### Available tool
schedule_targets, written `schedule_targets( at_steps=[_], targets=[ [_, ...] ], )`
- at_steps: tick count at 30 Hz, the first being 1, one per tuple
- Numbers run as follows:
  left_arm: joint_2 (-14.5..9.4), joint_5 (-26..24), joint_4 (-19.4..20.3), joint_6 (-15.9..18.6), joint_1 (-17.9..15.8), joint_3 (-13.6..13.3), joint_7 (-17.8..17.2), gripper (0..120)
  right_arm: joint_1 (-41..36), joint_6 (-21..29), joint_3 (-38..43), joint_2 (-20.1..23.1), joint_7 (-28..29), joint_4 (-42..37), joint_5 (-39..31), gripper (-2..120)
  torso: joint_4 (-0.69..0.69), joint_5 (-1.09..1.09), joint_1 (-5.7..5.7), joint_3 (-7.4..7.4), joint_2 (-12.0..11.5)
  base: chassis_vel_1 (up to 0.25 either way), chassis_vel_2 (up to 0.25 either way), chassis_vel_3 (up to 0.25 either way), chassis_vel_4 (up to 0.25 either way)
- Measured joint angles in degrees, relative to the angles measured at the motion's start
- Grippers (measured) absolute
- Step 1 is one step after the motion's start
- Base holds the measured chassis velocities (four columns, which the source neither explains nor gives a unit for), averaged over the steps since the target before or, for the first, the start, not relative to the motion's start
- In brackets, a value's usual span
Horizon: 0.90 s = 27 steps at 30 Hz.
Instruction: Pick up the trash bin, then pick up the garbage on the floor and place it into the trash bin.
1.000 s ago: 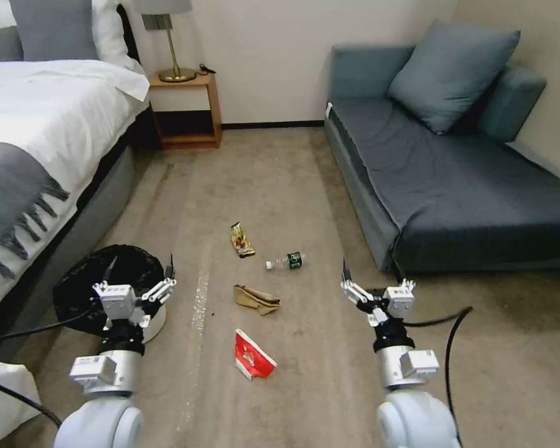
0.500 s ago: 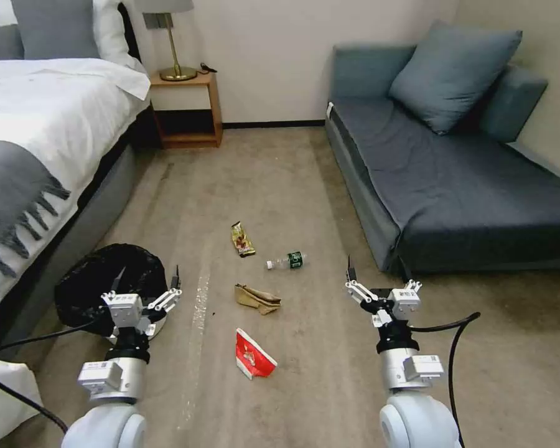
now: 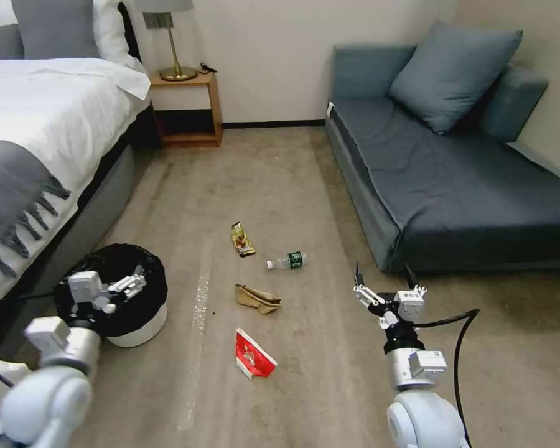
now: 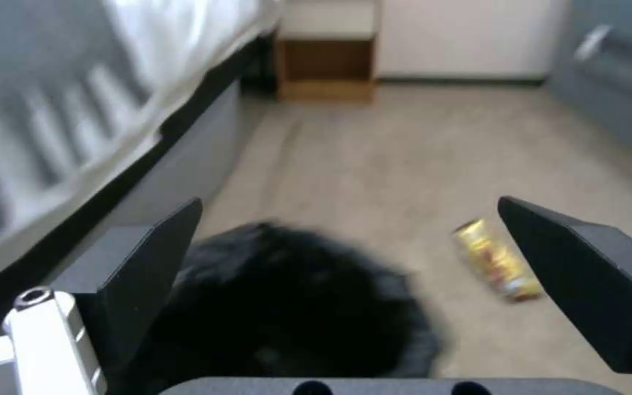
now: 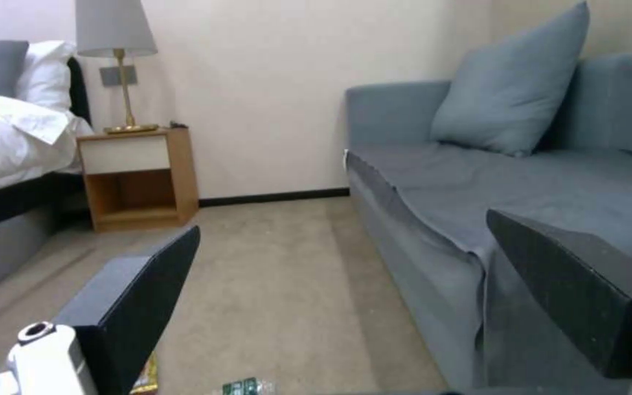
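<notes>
Over the trash bin (image 3: 127,311), which stands on the floor (image 3: 280,186) beside the bed (image 3: 43,143), the left hand (image 3: 115,280) hovers with its fingers spread wide, holding nothing. Right of the bin lie the gold-brown wrapper (image 3: 242,239), bottle (image 3: 287,261), paper bag (image 3: 257,298) and red-white packet (image 3: 251,355). Farther right, near the sofa (image 3: 454,180), the right hand (image 3: 384,287) hangs wide open and empty.

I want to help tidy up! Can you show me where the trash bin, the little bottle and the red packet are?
trash bin (image 3: 140,333): head view, on its white lower wall.
bottle (image 3: 287,261): head view, on its clear body beside the green label.
red packet (image 3: 253,358): head view, on its red front.
</notes>
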<state>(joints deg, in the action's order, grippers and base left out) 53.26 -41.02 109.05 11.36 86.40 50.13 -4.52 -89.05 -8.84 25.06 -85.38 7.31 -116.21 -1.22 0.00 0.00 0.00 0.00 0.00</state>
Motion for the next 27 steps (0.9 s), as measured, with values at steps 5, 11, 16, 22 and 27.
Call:
schedule_targets(
  at_steps=[5,11,16,22,27],
  targets=[
    [-4.38,-1.62,-7.12,7.51,-3.26,0.88,-1.62,100,-0.38,-0.43,0.36,-0.19,0.04,0.76,-0.04,100,0.00,0.00,0.00,0.00,0.00,0.000,0.000,0.000,0.000],
    [-7.94,-3.66,-16.24,14.63,-8.88,-1.20,-2.48,100,-0.92,-0.80,0.55,-0.28,0.08,1.20,0.01,100,0.01,-0.02,0.00,0.00,0.00,0.000,0.000,0.000,0.000],
    [-9.86,-5.51,-22.48,16.65,-14.75,-3.59,-1.81,100,-1.28,-0.83,0.53,-0.61,0.25,1.23,0.51,100,0.01,-0.02,0.00,0.00,0.00,0.000,0.000,0.000,0.000],
    [-11.50,-6.10,-29.86,19.00,-23.98,-6.62,-0.46,100,-1.96,-0.94,0.68,-1.14,0.46,1.23,1.11,100,0.00,0.00,0.00,0.00,0.00,0.000,0.000,0.000,0.000],
    [-11.39,-5.63,-33.05,20.15,-28.96,-11.44,0.41,100,-2.22,-0.95,1.22,-1.45,0.70,1.23,1.37,100,0.00,0.00,0.00,0.00,0.00,0.000,0.000,0.000,0.000]
  ],
)
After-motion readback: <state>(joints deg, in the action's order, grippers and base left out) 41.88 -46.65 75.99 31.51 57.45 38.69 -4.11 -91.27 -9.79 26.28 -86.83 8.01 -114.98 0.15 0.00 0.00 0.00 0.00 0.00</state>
